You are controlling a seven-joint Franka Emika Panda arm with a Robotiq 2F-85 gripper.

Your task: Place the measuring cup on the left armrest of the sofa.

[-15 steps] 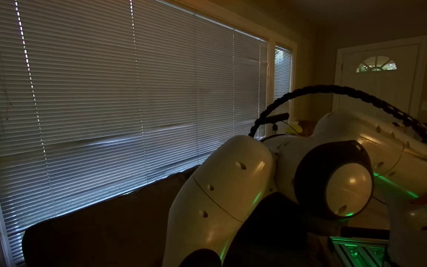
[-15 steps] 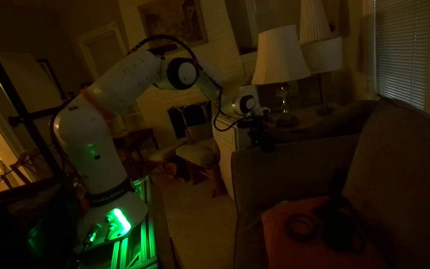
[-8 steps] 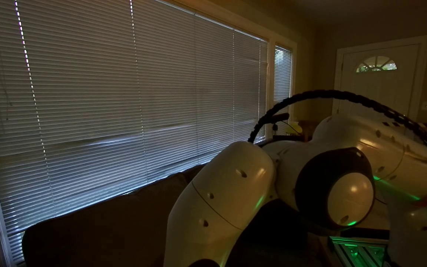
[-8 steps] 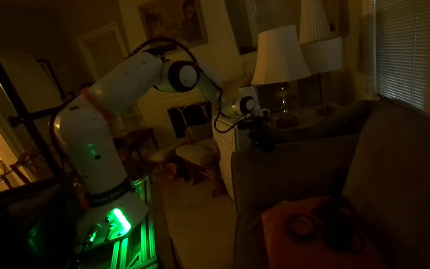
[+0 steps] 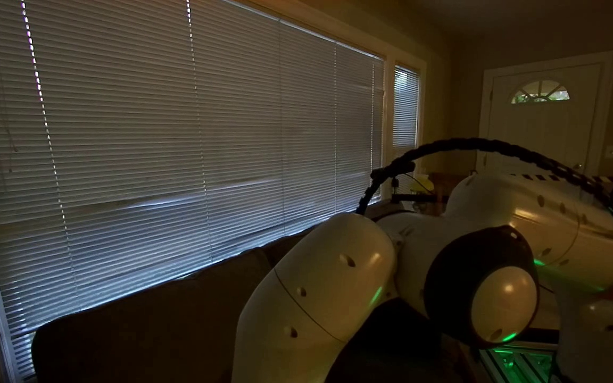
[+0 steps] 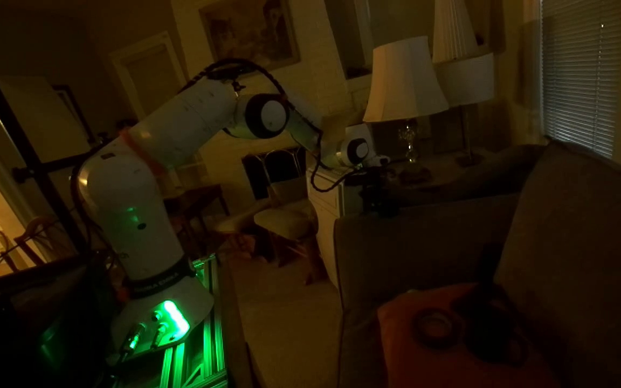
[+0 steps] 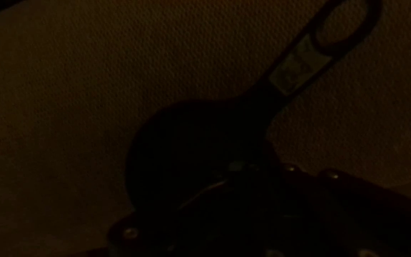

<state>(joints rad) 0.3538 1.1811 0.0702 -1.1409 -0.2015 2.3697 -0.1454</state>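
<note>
In an exterior view, L to R: window blinds (image 5: 152, 133), dark brown sofa (image 5: 141, 330) under them, white arm (image 5: 333, 287) in front of it, door (image 5: 546, 117) at back right. In an exterior view, L to R again: arm base (image 6: 159, 323), lit green, on a metal frame (image 6: 214, 334); chair (image 6: 286, 221) and white cabinet (image 6: 328, 226) behind; gripper (image 6: 379, 207) pointing down at the front end of the left armrest (image 6: 429, 242), overlapping its top edge, contact can't be told; table lamp (image 6: 406, 81) behind; orange cushion or cloth (image 6: 405, 339) on the seat with a dark ring (image 6: 422, 328) and a dark item (image 6: 496, 331) beside it, too dim to ID. Wrist view is nearly black: brown woven fabric (image 7: 55, 107) at left and all round, then measuring cup (image 7: 191, 142) mid-frame, round dark bowl, handle running up and right to an open loop, pale label (image 7: 300, 66) on it. Gripper parts cross the bottom and lower right, overlapping the bowl. They merge with it in the dark, so can't tell if the gripper is clamped on the cup or clear. Cup is over the fabric; resting on it or held above, can't tell.
</note>
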